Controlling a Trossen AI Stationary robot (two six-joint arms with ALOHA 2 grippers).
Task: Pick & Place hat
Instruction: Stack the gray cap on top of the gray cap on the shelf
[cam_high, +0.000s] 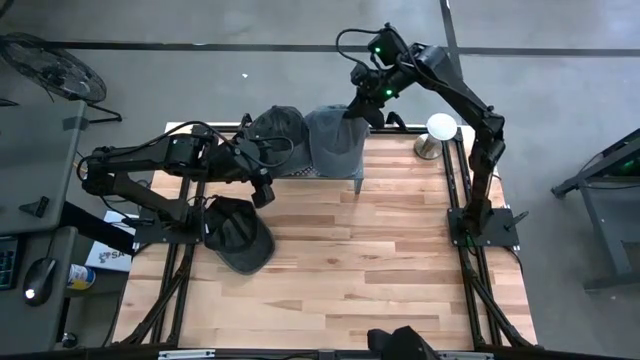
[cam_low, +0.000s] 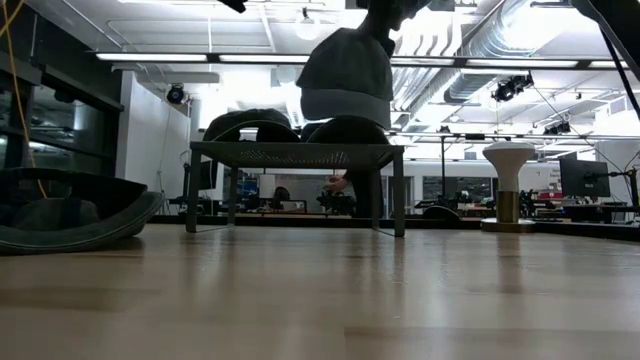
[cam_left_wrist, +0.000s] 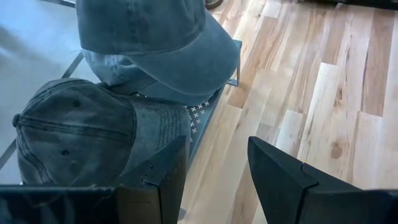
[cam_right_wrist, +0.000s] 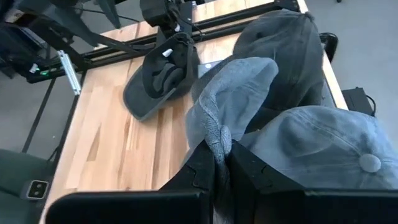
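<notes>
My right gripper (cam_right_wrist: 219, 163) is shut on a light grey cap (cam_high: 335, 140) and hangs it above the far end of a low metal mesh rack (cam_low: 295, 155). On the rack rest a dark grey cap (cam_high: 275, 128) and another grey cap (cam_right_wrist: 329, 143), crowns up. A black cap (cam_high: 238, 232) lies upside down on the table's left side. My left gripper (cam_left_wrist: 214, 165) is open, hovering beside the rack's near-left edge, next to the dark grey cap (cam_left_wrist: 74, 130), and touches nothing. My right gripper pinches a bunched fold of the light grey cap's cloth (cam_right_wrist: 219, 140) between its two fingers, coming from above and pointing down. The cap (cam_low: 345, 65) hangs below the fingers, lifted clear of the rack and of the caps on it, with its brim (cam_right_wrist: 242, 81) pointing toward the table's near side.
A white mushroom-shaped stand (cam_high: 440, 128) is at the table's far right, beside the rack. The arms' frames run along both table sides. Bare wooden tabletop (cam_high: 380, 260) spans the middle and near part. A fan and desk clutter are beyond the left edge.
</notes>
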